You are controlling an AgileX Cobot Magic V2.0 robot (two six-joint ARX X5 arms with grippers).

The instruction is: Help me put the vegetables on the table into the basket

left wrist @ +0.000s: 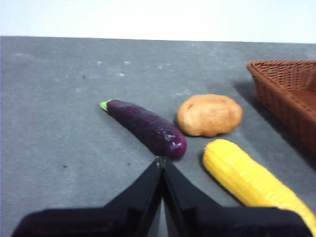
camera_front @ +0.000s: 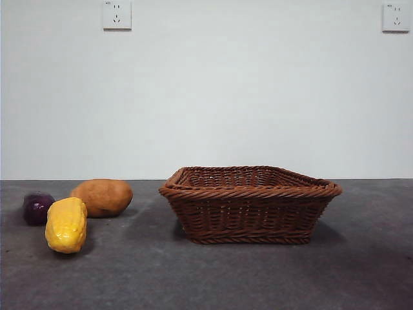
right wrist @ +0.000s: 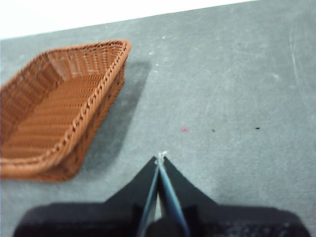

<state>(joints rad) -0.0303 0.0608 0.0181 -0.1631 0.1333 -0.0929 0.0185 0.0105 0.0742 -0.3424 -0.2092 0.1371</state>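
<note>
Three vegetables lie on the dark grey table (camera_front: 193,278) left of the basket (camera_front: 250,203): a yellow corn cob (camera_front: 66,224) (left wrist: 254,180), a brown-orange potato (camera_front: 103,197) (left wrist: 209,114), and a dark purple glossy eggplant (camera_front: 37,207) (left wrist: 146,127) with a green stem end. The woven reddish-brown basket (left wrist: 289,94) (right wrist: 59,106) is empty. My left gripper (left wrist: 161,160) is shut, its tips just short of the eggplant's rounded end. Beside the basket, over bare table, my right gripper (right wrist: 161,157) is shut with nothing in it. Neither arm shows in the front view.
A white wall with two power sockets (camera_front: 117,14) (camera_front: 395,17) stands behind the table. Bare grey table surface (right wrist: 237,98) stretches out beside the basket on my right gripper's side.
</note>
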